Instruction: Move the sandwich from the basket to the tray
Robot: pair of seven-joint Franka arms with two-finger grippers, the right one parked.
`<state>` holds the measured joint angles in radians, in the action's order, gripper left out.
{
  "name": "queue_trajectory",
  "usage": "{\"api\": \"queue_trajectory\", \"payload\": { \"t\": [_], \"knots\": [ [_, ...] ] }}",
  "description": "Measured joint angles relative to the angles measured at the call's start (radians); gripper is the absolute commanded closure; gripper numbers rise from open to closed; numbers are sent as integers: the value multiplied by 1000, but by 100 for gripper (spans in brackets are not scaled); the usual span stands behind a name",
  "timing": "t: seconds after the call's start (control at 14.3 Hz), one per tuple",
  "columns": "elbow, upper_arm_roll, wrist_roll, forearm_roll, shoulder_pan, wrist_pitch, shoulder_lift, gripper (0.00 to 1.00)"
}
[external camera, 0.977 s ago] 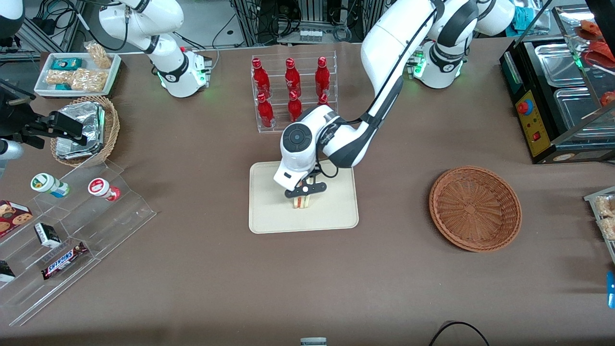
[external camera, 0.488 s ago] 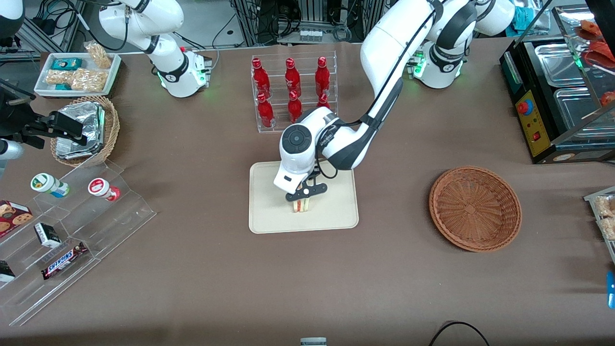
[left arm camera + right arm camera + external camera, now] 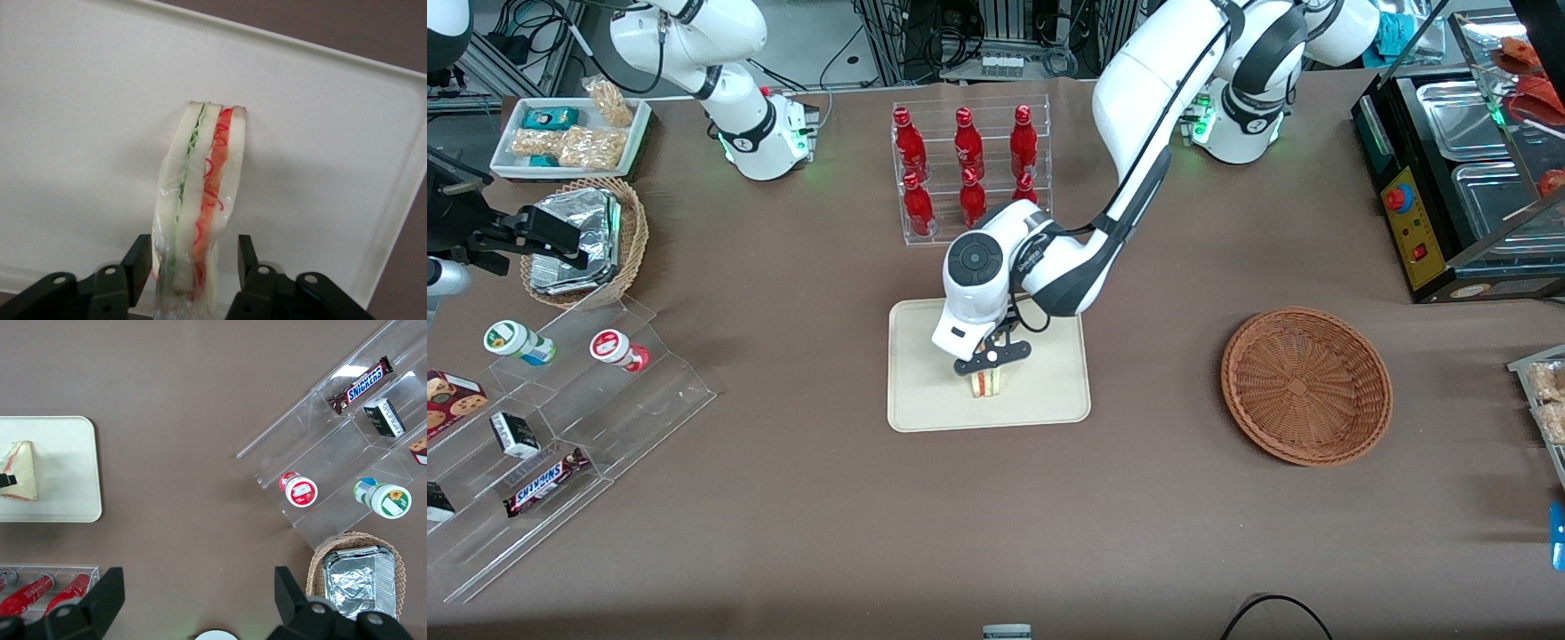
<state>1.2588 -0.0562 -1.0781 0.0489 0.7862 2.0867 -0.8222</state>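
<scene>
Gripper (image 3: 989, 363) is lifting slightly since a second ago, fingers (image 3: 137, 267) opening just clear of the sandwich (image 3: 200, 213), leaving it standing on edge near the tray's (image 3: 1049, 391) middle, basket (image 3: 1305, 384) still empty.

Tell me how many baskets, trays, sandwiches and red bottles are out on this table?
Baskets: 2 (basket, tan basket)
Trays: 2 (tray, white snack tray)
Sandwiches: 1 (sandwich, standing on the tray, gripper open around it)
Red bottles: 6 (red bottles)
Total: 11
</scene>
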Motion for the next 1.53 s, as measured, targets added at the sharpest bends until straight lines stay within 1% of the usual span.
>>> {"api": "queue_trajectory", "payload": {
  "t": [0.14, 0.28, 0.49, 0.56, 0.91, 1.05, 1.19, 1.26, 1.4, 1.53],
  "knots": [
    [-20, 5, 16, -6, -3, -86, 61, 0],
    [-12, 16, 59, -9, -25, -190, 161, 0],
    [77, 25, 94, -15, -116, -323, 317, 0],
    [114, 26, 132, -21, -157, -353, 357, 0],
    [324, 30, 547, -24, -390, -429, 555, 0],
    [370, 31, 726, -24, -484, -503, 645, 0],
    [386, 32, 876, -28, -571, -552, 729, 0],
    [389, 32, 936, -42, -605, -568, 767, 0],
    [393, 32, 1011, -99, -644, -578, 828, 0],
    [394, 31, 1026, -124, -660, -578, 869, 0]
  ]
}}
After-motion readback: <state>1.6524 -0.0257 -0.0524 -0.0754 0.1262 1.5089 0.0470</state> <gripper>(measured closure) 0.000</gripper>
